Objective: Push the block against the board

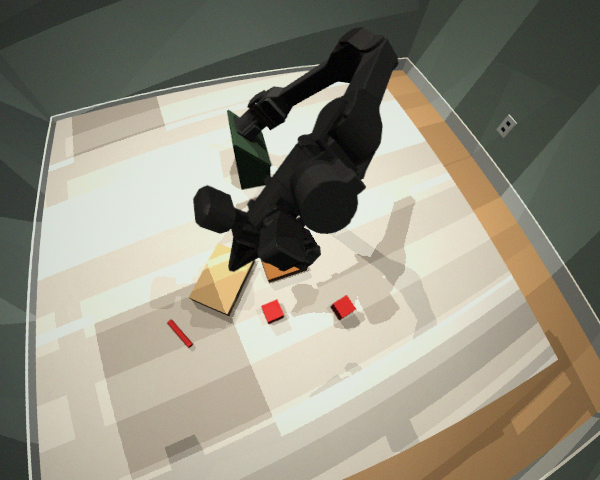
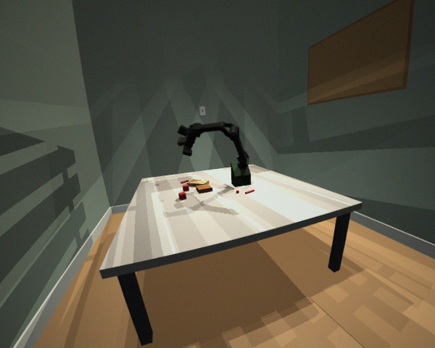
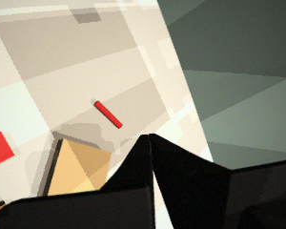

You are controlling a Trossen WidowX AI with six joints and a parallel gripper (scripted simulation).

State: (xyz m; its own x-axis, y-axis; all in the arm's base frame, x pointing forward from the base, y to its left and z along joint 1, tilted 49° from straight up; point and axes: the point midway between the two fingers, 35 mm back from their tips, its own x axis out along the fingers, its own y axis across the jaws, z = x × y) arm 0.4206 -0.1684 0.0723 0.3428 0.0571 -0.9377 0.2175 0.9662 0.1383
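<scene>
The orange square block (image 1: 279,270) lies flat near the middle of the tabletop (image 1: 135,206), mostly hidden in the top view under the arm's wrist, with only its lower edge showing. In the exterior view the block (image 2: 204,188) is plain to see, with the pale yellow board (image 2: 198,183) just behind it. In the top view the board (image 1: 218,285) lies flat and slanted just beside the block; whether the two touch cannot be told, since the wrist covers the place between them.

The gripper (image 3: 151,137) hangs in the air above the block and board, well off the tabletop as the exterior view (image 2: 187,151) shows. Its jaws are pressed together with nothing between them, the fingertips meeting in a point in the wrist view.

Two small red cubes (image 1: 272,311) (image 1: 343,306) sit a little way from the block, towards the nearer edge of the tabletop, apart from each other. A thin red stick (image 1: 179,333) lies near the board's lower corner, on the side towards the left edge. The arm rises from a dark green base (image 1: 248,149) standing towards the far edge. Another red stick (image 2: 249,191) and a tiny red piece (image 2: 237,191) lie near the base in the exterior view.
</scene>
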